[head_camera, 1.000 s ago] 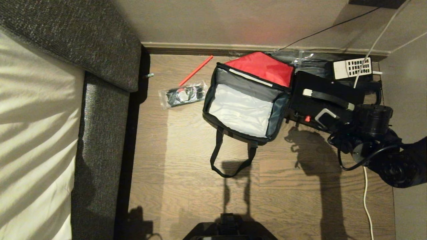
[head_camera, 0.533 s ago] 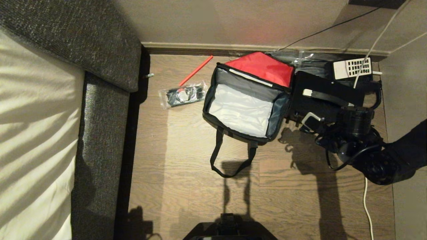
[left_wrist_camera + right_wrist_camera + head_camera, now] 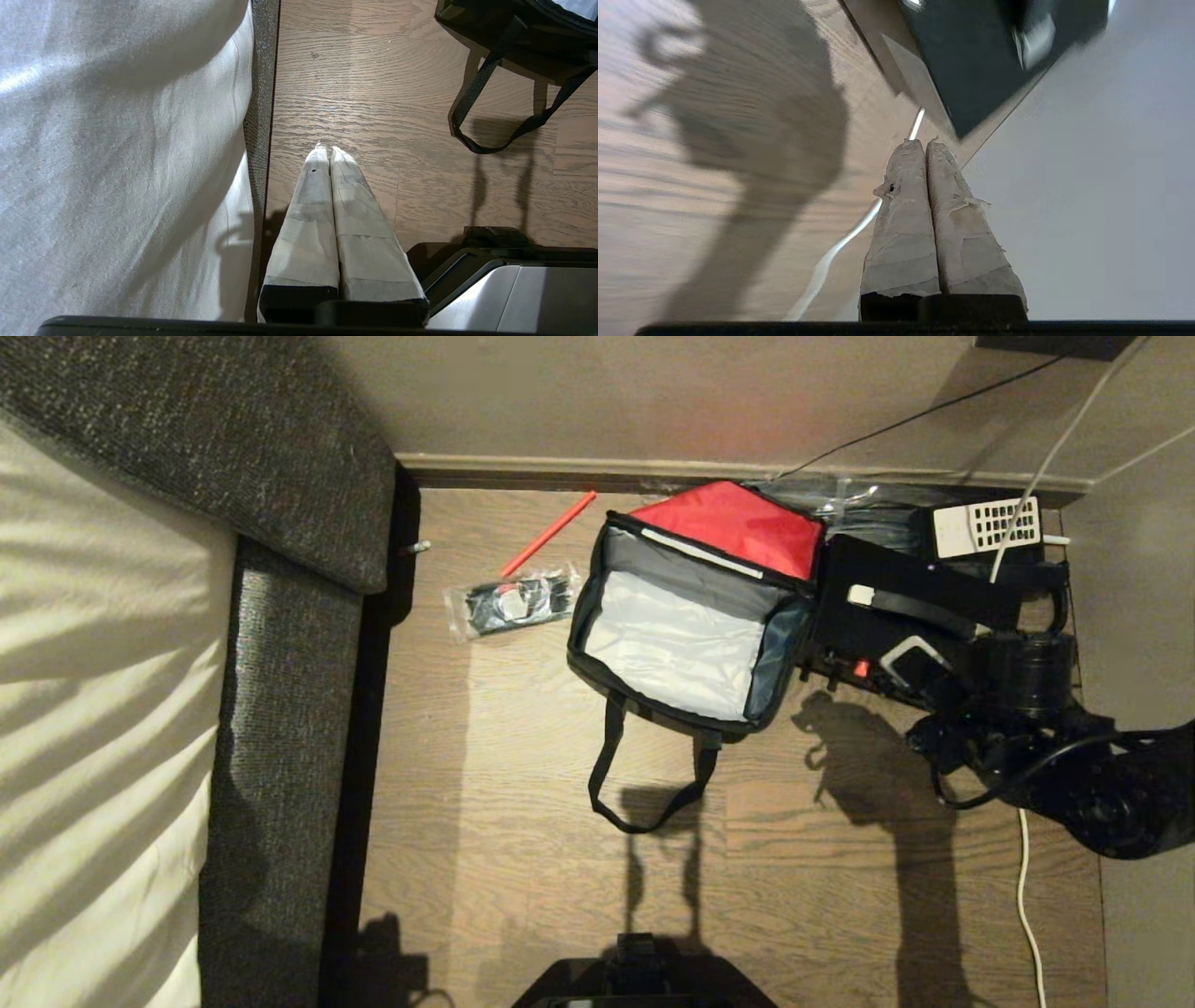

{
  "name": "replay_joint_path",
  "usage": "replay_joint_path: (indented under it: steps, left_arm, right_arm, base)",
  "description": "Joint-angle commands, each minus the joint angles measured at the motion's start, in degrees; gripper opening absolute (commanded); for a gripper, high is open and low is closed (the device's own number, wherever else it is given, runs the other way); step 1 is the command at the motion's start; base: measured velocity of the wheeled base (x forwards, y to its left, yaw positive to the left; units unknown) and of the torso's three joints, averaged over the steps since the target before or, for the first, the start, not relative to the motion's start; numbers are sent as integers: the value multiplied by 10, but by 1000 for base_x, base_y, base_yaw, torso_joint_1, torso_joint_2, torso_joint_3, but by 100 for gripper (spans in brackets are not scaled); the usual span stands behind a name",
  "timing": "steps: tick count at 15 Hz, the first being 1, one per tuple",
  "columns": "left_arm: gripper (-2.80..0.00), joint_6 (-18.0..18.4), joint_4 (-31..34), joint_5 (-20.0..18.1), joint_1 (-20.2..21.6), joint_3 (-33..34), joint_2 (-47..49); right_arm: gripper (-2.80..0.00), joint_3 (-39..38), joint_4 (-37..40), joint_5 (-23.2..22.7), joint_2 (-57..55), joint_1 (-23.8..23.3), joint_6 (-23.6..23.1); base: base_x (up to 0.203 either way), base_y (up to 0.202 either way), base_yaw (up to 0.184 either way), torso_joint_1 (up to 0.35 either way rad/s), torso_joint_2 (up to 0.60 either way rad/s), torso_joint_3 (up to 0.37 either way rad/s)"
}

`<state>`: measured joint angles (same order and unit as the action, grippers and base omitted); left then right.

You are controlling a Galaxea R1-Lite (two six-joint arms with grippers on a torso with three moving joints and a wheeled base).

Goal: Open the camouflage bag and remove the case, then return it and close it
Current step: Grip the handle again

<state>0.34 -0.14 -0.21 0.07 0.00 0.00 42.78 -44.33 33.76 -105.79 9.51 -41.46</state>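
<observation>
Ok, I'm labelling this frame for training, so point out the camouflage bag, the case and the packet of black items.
camouflage bag (image 3: 724,527): head view, on its raised red-lined flap.
case (image 3: 943,586): head view, on its black top surface above the strap handle.
clear plastic packet (image 3: 512,602): head view, on its middle.

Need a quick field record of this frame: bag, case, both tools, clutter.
bag: camouflage bag open on the wood floor, red-lined flap folded back, inside empty
case: case out of the bag, lying right beside it on the robot's right
right tool: right tool shut, holding nothing, arm at the case's near edge
left tool: left tool shut, holding nothing, parked over the floor beside the sofa
clutter: clear packet, red stick, telephone
</observation>
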Motion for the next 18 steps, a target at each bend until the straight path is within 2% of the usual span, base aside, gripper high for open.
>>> replay_joint_path:
  steps: [1,6,9,11,13,15,18]
  left_arm:
    - [-280,0,0,-1,0,1,0]
    - [-280,0,0,-1,0,1,0]
    - [-280,0,0,-1,0,1,0]
    - [-280,0,0,-1,0,1,0]
    - [-280,0,1,-1,0,1,0]
    - [-280,0,0,-1,0,1,0]
    - [-280,1,0,-1,0,1,0]
  right_arm:
    - [-280,-9,84,-2,114,0,45]
    - [-280,-70,347,-30,451,-2,149]
    - [-280,-136,482,-96,684,-15,242]
    - [-280,-220,536,-135,822,-36,309]
    - [-280,-304,553,-195,920,-65,354]
    - [-280,-385,520,-295,976,-86,375]
    - [-280,-425,443,-340,1051,-96,393]
  base:
    - [0,0,0,0,0,0]
    - [0,0,0,0,0,0]
    - [0,0,0,0,0,0]
    - [0,0,0,0,0,0]
    - [0,0,0,0,0,0]
    - [0,0,0,0,0,0]
    - [0,0,0,0,0,0]
